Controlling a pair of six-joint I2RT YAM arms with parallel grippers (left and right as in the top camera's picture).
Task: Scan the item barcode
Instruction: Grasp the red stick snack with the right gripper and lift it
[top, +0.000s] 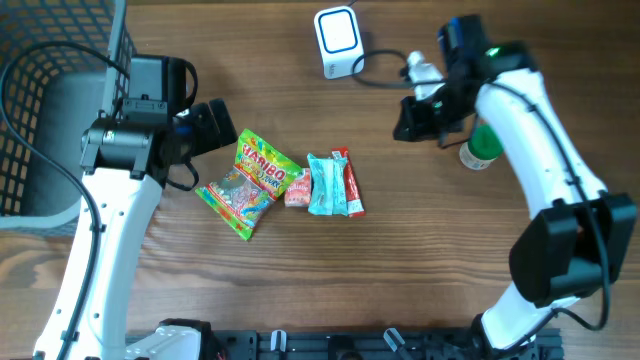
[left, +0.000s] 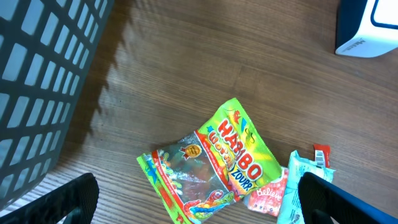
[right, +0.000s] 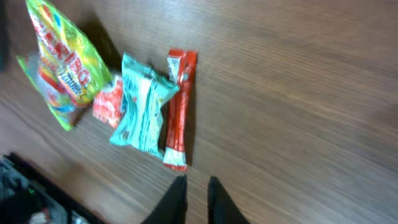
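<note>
**Left tool** (top: 213, 128): open. In the left wrist view its fingertips (left: 74, 196) sit at the lower corners of the frame, wide apart, with nothing between them. In the overhead view the tool stands just beside the upper left edge of the Haribo bag (top: 255, 180).

**Right tool** (right: 196, 183): closed to a narrow gap, gripping nothing. In the overhead view it sits in the upper right of the frame, well apart from the packs, between the scanner (top: 337, 42) and a green-capped bottle (top: 482, 148). The arm partly hides the bottle.

**Items**: four packs lie flat on the desk (top: 420, 260) in a row at the centre of the overhead frame. From frame left to frame right:
- Haribo bag, tilted
- small pink pack (top: 297, 189)
- teal pack (top: 322, 184)
- red stick pack (top: 349, 183)

Neighbouring packs touch or overlap.

**Scanner**: a white unit at the upper centre of the frame, with a dark cable leaving at its top edge.

**Wire basket** (top: 40, 60): upper left corner of the frame.
</note>
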